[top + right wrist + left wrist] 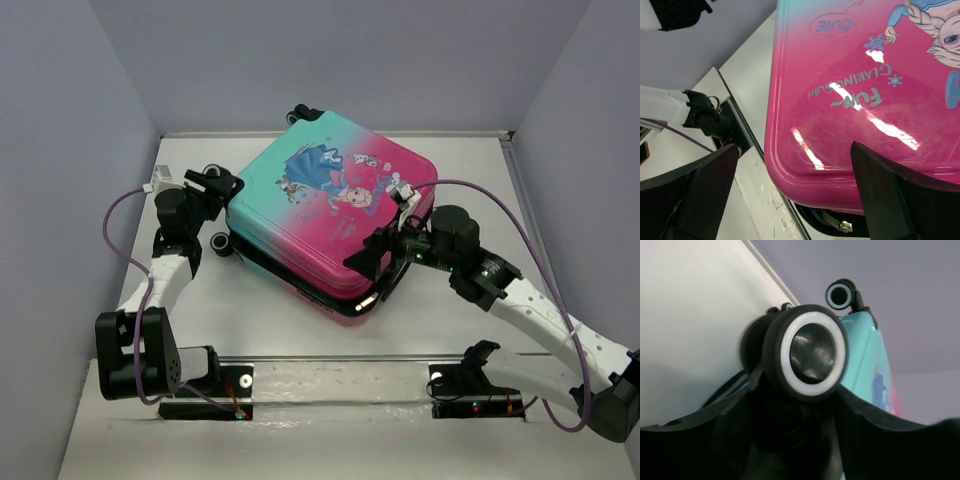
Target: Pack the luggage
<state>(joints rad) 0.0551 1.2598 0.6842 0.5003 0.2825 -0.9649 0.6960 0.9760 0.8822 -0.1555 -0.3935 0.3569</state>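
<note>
- While it lies flat and askew on the white table (260, 320), between the middle and the far edge, the small hard-shell suitcase (325, 205), teal fading to pink with a cartoon princess in a blue dress, has its lid down; a black zip band runs along its near side.
- Its teal end points toward the far left corner, its pink end toward the near right; black wheels (812, 352) with white rings stick out at the teal end.
- The left gripper (214, 184) sits at the suitcase's left corner; its dark fingers (700, 425) stand apart with one wheel between them; whether they press on it I cannot tell.
- The right gripper (381, 252) hangs over the pink near-right corner of the lid; its jaws are spread wide, holding nothing; a silver zip pull (842, 226) shows just under that corner.
</note>
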